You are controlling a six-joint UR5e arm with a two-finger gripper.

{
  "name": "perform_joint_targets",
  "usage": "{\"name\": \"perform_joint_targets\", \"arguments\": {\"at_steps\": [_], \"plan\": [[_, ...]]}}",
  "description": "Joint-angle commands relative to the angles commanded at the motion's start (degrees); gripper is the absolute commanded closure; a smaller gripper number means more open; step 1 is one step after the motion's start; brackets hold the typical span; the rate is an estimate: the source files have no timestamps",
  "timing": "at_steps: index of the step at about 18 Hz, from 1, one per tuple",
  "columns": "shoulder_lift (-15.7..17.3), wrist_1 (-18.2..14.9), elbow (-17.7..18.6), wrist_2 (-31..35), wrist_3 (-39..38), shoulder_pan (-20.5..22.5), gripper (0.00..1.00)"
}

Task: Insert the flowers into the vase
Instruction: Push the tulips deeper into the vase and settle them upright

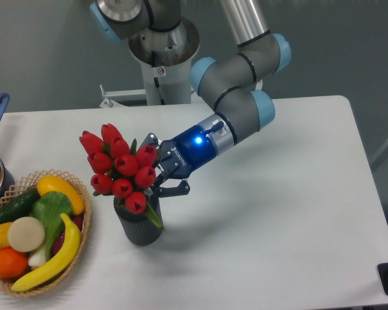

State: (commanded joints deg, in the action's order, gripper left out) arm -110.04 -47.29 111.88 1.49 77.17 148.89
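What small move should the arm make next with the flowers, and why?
Probably ease the flowers a little further down, then open the pincer. The stems already enter the vase, with the lowest bud at its rim, but the pincer appears to grip the bunch just above the rim, and the bunch leans left.

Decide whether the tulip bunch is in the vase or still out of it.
In. The tulips' stems drop into the grey vase's mouth, the buds leaning left above the rim. The gripper is beside them; grip unclear.
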Motion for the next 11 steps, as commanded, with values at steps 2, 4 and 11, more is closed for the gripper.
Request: {"name": "perform_joint_targets", "arguments": {"at_steps": [2, 4, 11], "plan": [[0.00, 0.00, 0.35, 0.09, 0.00, 0.00, 0.63], [-0.61, 0.00, 0.35, 0.09, 0.00, 0.00, 0.63], [-1.76, 0.00, 0.44, 0.79, 0.35, 0.00, 0.62]]}}
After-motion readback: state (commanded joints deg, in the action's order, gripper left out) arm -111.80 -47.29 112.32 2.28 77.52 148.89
